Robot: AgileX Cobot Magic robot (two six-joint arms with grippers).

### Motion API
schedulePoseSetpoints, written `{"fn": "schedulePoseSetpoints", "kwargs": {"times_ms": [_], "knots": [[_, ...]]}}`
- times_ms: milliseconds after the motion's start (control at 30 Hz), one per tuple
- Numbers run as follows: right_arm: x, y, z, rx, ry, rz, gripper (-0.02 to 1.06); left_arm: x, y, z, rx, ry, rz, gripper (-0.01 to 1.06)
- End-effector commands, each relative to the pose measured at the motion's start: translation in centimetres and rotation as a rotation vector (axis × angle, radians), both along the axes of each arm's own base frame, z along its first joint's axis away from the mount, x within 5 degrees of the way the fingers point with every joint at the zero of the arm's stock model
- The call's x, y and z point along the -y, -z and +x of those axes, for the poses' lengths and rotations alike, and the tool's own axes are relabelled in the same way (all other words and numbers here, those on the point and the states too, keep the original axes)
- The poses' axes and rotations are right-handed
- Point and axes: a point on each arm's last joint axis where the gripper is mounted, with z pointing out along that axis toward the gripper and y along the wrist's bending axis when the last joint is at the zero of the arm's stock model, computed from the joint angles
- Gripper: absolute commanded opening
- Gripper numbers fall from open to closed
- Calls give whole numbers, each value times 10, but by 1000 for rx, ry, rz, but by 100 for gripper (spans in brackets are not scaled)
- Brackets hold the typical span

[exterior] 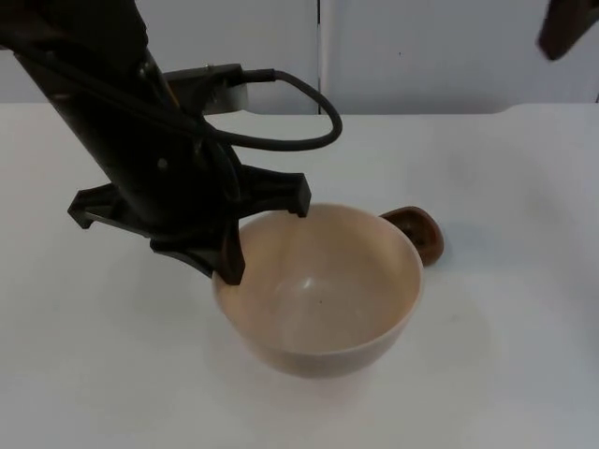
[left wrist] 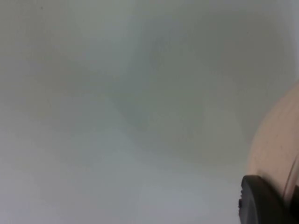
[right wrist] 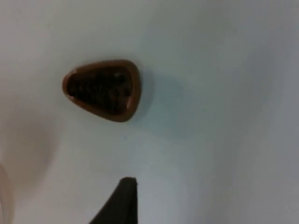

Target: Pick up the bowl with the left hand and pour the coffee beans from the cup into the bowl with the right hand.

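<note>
Bowl [exterior: 318, 290], empty, is held nearest, above the table [exterior: 524, 355]. Left gripper [exterior: 267, 234] straddles its rim on the arm's side, one finger inside; grip tightness unclear, so it may slip when lifted. Cup [right wrist: 103, 89] of beans stands just behind the bowl. Right gripper [exterior: 566, 28] waits above, well beyond; finger gap unclear.

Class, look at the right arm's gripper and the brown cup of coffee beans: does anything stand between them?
Nothing visible does. In the right wrist view the cup stands alone on the bare white table, beans inside. The bowl, with the left gripper at its rim, is held beside the cup, not across the right gripper's path from the upper corner.
</note>
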Motion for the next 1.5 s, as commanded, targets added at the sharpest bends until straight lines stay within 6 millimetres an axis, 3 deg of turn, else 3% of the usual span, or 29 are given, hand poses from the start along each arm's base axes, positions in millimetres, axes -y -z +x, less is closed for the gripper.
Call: {"fn": "schedulePoseSetpoints", "kwargs": {"times_ms": [0,267,333,667,1200,1467], "knots": [[-13,5,6,-19,-17,-23,105,1,-6,0,26,0,-9,0],[-46,38,33,-88,-27,-35,105,2,-6,0,28,-1,-10,0],[-50,55,40,-118,-26,-44,105,2,-6,0,28,-1,-10,0],[-56,100,54,-182,-19,-67,105,2,-6,1,35,-2,-13,0],[-74,153,84,-214,-16,-87,105,2,-6,2,42,-4,-15,0],[-83,165,88,-169,-34,-75,100,2,-6,2,46,-5,-17,0]]}}
